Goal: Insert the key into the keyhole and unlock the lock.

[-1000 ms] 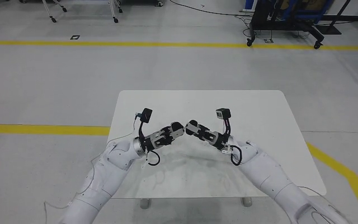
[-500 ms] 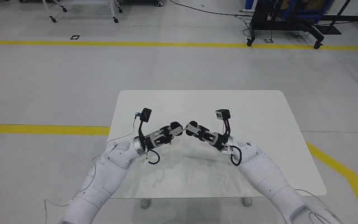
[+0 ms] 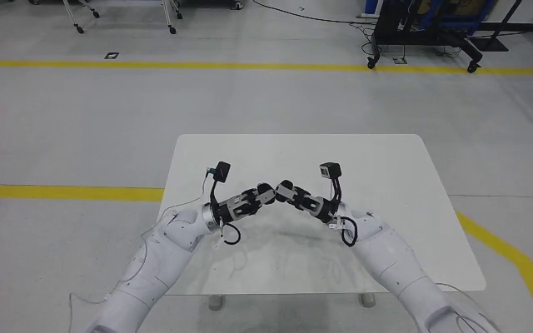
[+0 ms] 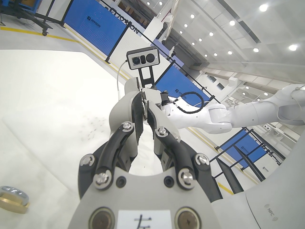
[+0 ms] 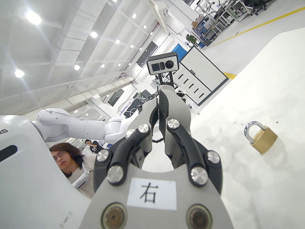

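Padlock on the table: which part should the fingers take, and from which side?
Take the padlock by its brass body, squeezing the two narrow sides, coming from above: it seems to stand upright on the table, and the shackle may slip.

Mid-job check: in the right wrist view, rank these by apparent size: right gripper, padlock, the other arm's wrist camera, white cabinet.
1. right gripper: largest, though it sits nearest the lens.
2. white cabinet: next, despite standing far off.
3. padlock and other arm's wrist camera: about alike, so not ranked.
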Robot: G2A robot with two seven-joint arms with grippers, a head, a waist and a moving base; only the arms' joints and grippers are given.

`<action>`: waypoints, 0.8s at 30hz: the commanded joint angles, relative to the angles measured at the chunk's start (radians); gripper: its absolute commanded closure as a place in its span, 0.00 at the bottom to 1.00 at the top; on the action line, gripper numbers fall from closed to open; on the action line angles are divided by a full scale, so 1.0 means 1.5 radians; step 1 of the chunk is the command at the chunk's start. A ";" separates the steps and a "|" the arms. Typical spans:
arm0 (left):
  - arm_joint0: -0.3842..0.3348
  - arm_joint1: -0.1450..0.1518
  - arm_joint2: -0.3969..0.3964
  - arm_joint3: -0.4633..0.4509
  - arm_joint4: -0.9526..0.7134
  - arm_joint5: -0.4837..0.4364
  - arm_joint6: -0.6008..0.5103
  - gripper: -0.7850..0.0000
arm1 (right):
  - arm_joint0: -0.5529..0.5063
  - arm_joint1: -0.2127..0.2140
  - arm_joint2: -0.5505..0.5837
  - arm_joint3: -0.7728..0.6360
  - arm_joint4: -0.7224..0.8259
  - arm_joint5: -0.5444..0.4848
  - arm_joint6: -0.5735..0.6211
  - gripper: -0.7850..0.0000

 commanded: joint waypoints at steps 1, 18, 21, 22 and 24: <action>-0.001 -0.001 0.002 0.003 0.001 0.000 0.001 1.00 | 0.000 -0.003 0.004 0.002 0.001 0.000 0.004 1.00; 0.017 0.015 -0.041 -0.016 -0.010 0.000 0.002 1.00 | -0.005 -0.008 0.017 0.004 0.009 0.000 0.008 0.00; 0.017 0.018 -0.039 -0.018 -0.010 0.000 -0.018 1.00 | -0.002 -0.004 0.024 -0.007 -0.023 0.000 0.016 0.00; 0.016 0.019 -0.039 -0.019 -0.012 0.000 -0.028 1.00 | 0.000 0.002 0.036 -0.015 -0.062 0.000 0.030 0.00; 0.014 0.022 -0.037 -0.020 -0.016 0.000 -0.051 1.00 | -0.001 0.018 0.065 -0.044 -0.154 0.000 0.071 0.00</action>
